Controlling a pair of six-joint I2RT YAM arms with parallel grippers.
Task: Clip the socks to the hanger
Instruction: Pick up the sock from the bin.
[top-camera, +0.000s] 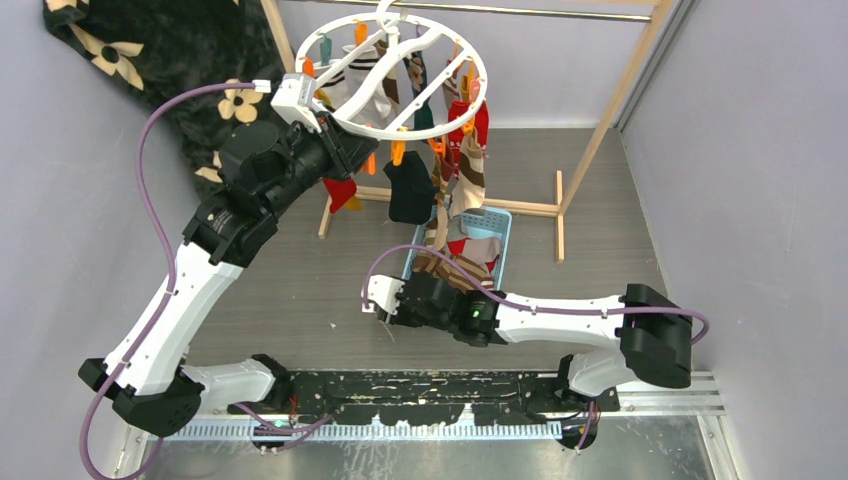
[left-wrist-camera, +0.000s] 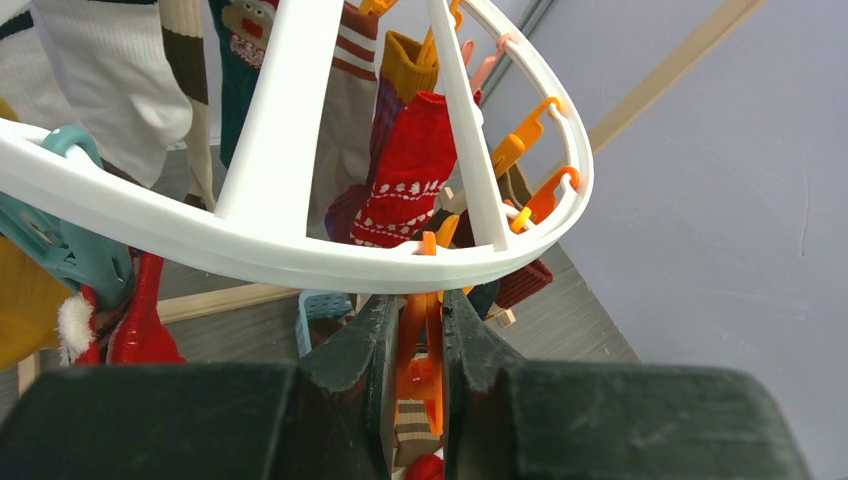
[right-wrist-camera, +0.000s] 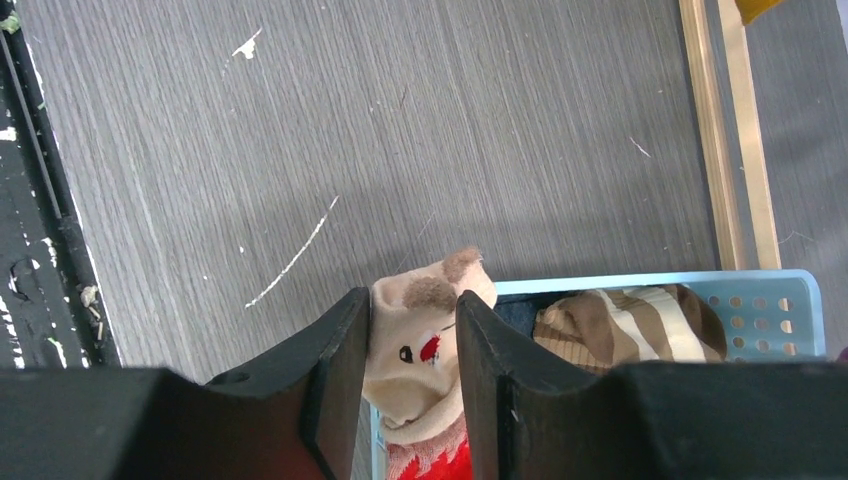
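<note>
The white ring hanger (top-camera: 400, 70) hangs at the back with several socks (top-camera: 470, 150) clipped under it. In the left wrist view its rim (left-wrist-camera: 300, 255) crosses just above my fingers, with a red sock (left-wrist-camera: 410, 180) and a white sock (left-wrist-camera: 110, 80) behind. My left gripper (top-camera: 345, 150) (left-wrist-camera: 420, 305) is shut on an orange clip (left-wrist-camera: 425, 345) hanging from the ring. My right gripper (top-camera: 405, 305) (right-wrist-camera: 412, 300) is closing on a cream and red sock with a reindeer face (right-wrist-camera: 425, 330), low at the basket's near corner.
A light blue basket (top-camera: 500, 225) (right-wrist-camera: 650, 283) on the floor holds more socks, among them a brown-and-cream striped one (right-wrist-camera: 620, 325). A wooden rack (top-camera: 620, 90) frames the hanger. A black flowered blanket (top-camera: 150, 50) hangs at the back left. A teal clip (left-wrist-camera: 60, 240) hangs at the left.
</note>
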